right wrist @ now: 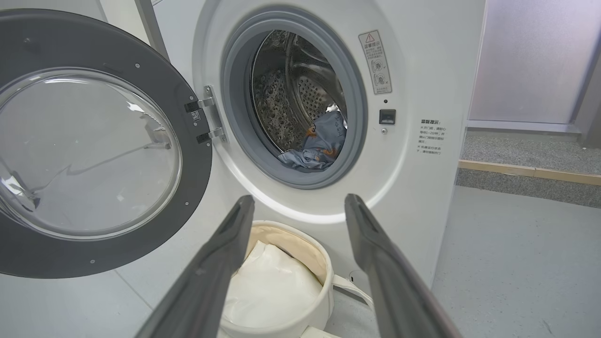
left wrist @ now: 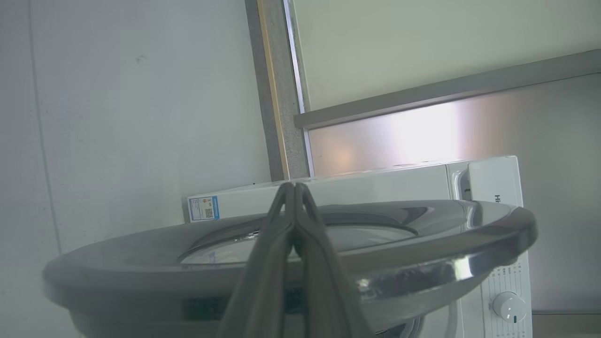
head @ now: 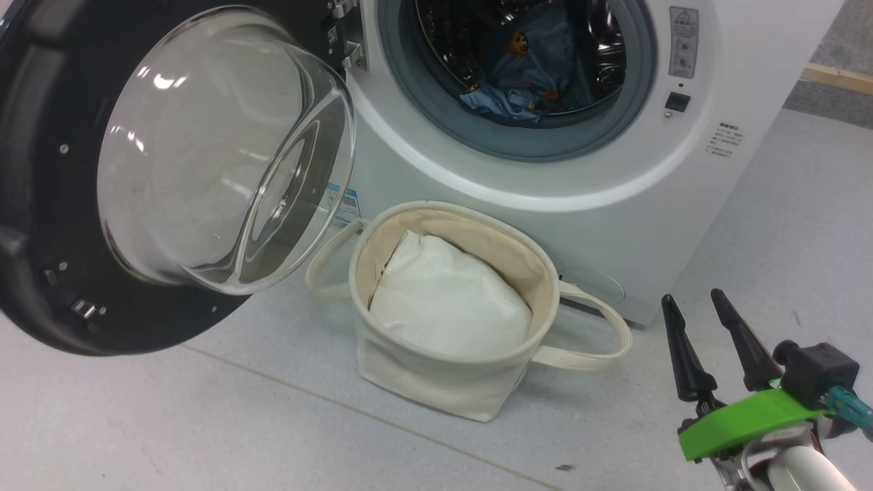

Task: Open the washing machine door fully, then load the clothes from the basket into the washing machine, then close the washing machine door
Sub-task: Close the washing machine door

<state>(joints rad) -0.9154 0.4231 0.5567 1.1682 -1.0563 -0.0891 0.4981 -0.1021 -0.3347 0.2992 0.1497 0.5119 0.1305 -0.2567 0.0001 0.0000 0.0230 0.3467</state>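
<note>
At left, the door [head: 41,204] stands wide open, our left fingers [left wrist: 294,188] shut and empty near its outer face. Inside the drum [head: 610,41] lie the clothes [head: 525,75], the basket [head: 436,389] below. Our right fingers [head: 676,334] gape, empty. Stiff, glossy door: we judge its free rim the place to push.

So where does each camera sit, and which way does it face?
Head view: on the head, looking down at the basket; right tool lower right.
Left wrist view: left wrist, facing the washing machine door; shut left tool.
Right wrist view: right wrist, facing the clothes in the drum; open right tool.
Head and right wrist share the basket.
</note>
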